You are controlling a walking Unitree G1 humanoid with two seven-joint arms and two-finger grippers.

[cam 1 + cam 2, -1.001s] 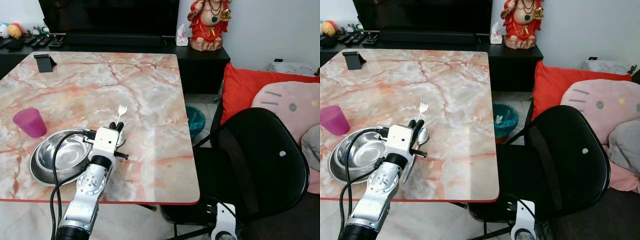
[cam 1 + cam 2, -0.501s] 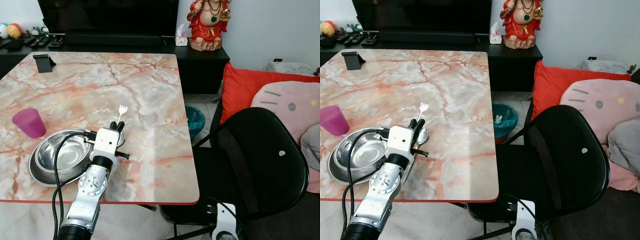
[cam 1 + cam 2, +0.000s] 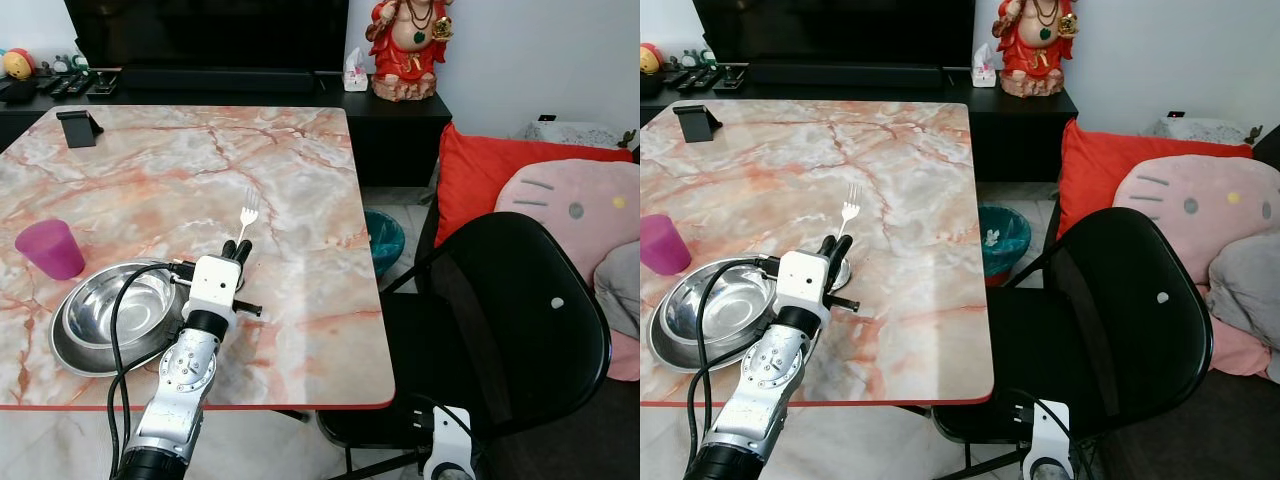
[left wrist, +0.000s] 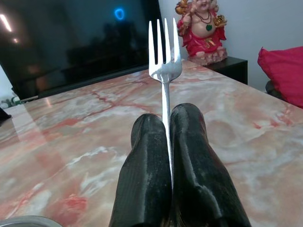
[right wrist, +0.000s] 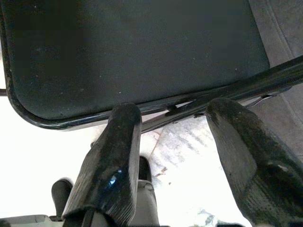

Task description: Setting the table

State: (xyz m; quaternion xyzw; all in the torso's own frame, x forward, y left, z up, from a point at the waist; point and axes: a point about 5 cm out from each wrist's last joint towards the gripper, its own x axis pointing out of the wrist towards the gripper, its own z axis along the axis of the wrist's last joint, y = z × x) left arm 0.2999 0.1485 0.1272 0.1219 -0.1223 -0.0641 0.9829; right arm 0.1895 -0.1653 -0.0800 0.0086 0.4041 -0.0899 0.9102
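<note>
My left gripper (image 3: 237,247) is shut on the handle of a silver fork (image 3: 248,205), well above the marble table (image 3: 300,180). The tines point toward the far side of the table. In the left wrist view the two black fingers (image 4: 189,142) pinch the fork (image 4: 164,56) upright between them. Left of the gripper a steel bowl (image 3: 115,310) sits in a steel plate (image 3: 70,352), and a purple cup (image 3: 42,248) stands beyond them. A spoon's bowl (image 3: 843,270) peeks out beside the fingers. My right gripper (image 5: 173,109) hangs open low beside the chair.
A black folding chair (image 3: 500,330) stands at the table's right side, with a teal bin (image 3: 385,240) behind it. Red and pink cushions (image 3: 560,200) lie further right. A black phone stand (image 3: 75,128) sits at the table's far left. A red figurine (image 3: 405,50) stands on the dark cabinet.
The camera has shifted slightly, sliding the scene left. The fork's tines now stand a little higher and further out over the table, still held by my left gripper.
</note>
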